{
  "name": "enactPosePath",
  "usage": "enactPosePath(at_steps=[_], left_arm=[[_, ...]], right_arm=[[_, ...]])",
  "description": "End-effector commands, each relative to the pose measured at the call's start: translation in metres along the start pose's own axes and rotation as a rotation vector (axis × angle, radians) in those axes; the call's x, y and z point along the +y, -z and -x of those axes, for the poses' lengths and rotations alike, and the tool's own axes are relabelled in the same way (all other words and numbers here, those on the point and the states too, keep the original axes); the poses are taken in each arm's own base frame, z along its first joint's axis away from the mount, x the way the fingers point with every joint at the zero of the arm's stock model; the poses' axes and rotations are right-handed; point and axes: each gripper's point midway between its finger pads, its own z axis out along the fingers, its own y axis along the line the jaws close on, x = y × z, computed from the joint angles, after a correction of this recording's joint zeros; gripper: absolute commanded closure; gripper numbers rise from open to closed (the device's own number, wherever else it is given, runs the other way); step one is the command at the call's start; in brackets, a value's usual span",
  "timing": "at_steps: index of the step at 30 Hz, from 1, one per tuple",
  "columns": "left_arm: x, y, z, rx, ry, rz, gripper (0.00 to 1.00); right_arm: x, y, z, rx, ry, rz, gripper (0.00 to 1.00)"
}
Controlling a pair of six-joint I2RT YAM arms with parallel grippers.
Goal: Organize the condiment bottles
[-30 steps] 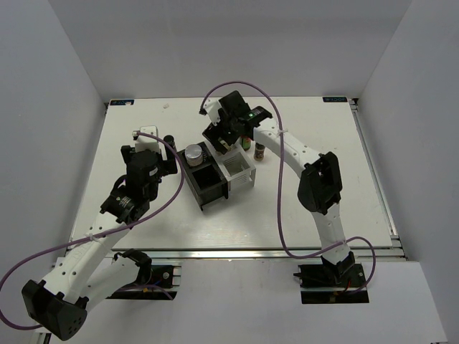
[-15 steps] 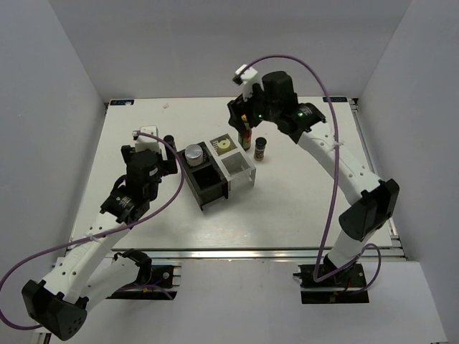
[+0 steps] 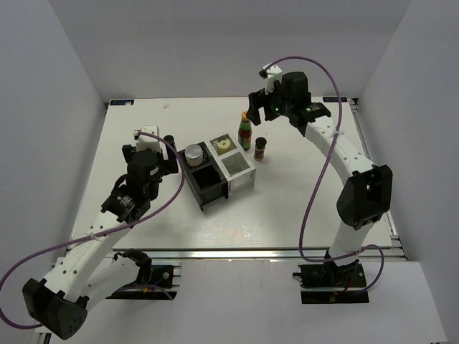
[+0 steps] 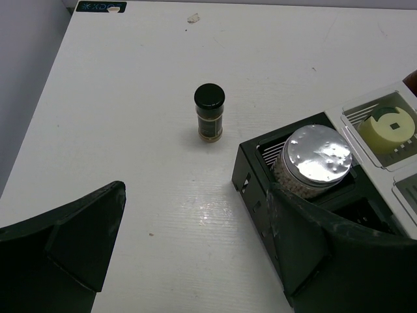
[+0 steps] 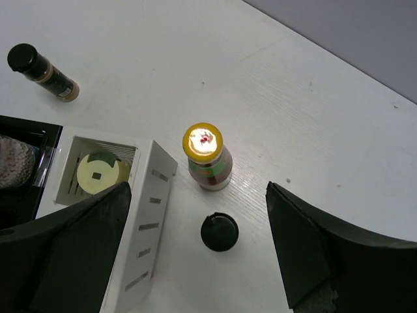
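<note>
A rack (image 3: 212,188) with a black half and a white half sits in the middle of the white table (image 3: 301,208). The silver-lidded jar (image 3: 193,153) stands in a far box of the black half. The cream bottle (image 3: 224,146) sits in the far box of the white half, right next to it. The tall sauce bottle (image 3: 245,131) with the yellow cap stands upright on the table, just behind the white half and not in the rack. The white wall is close on one side of it. The right spice jar (image 3: 261,149) stands close on another side, also on the table. The left spice jar (image 3: 170,140) stands alone on the table, left of the rack. The right arm reaches far over the table and bends up high. The right gripper (image 5: 199,188) hangs above the sauce bottle and looks down on its cap, with its fingers wide apart and holding nothing. The left arm stretches forward on the left side. The left gripper (image 4: 195,189) points at the left spice jar, well short of it, with its fingers wide apart too, and one finger is close by the black half.
</note>
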Motion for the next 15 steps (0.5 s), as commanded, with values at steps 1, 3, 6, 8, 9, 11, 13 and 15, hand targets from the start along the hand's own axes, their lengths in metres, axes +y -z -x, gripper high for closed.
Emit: enactPosePath(at_steps=[1, 3, 6, 8, 9, 11, 13, 15], left_arm=[[0.001, -0.001, 0.0, -0.006, -0.002, 0.001, 0.02], [0.001, -0.001, 0.0, -0.008, -0.001, 0.003, 0.02], [0.0, -0.001, 0.0, -0.003, -0.005, -0.001, 0.02], [0.0, -0.002, -0.001, 0.001, -0.008, -0.001, 0.02], [0.0, -0.002, -0.002, 0.003, -0.009, 0.001, 0.02], [0.001, -0.002, 0.0, -0.002, -0.008, 0.002, 0.02], [0.001, -0.001, 0.0, -0.004, -0.007, 0.003, 0.02], [0.001, -0.002, -0.001, -0.003, -0.009, 0.003, 0.02]], right_arm=[[0.007, -0.015, 0.022, -0.071, 0.049, 0.055, 0.11], [0.005, -0.021, 0.021, -0.071, 0.052, 0.054, 0.11], [0.002, -0.031, 0.013, -0.06, 0.069, 0.056, 0.11], [0.0, -0.039, 0.01, -0.052, 0.072, 0.053, 0.12], [0.0, -0.041, 0.008, -0.048, 0.073, 0.057, 0.12], [-0.001, -0.047, 0.007, -0.042, 0.071, 0.065, 0.12], [0.0, -0.053, 0.004, -0.036, 0.069, 0.08, 0.14], [0.003, -0.056, 0.002, -0.03, 0.064, 0.097, 0.15]])
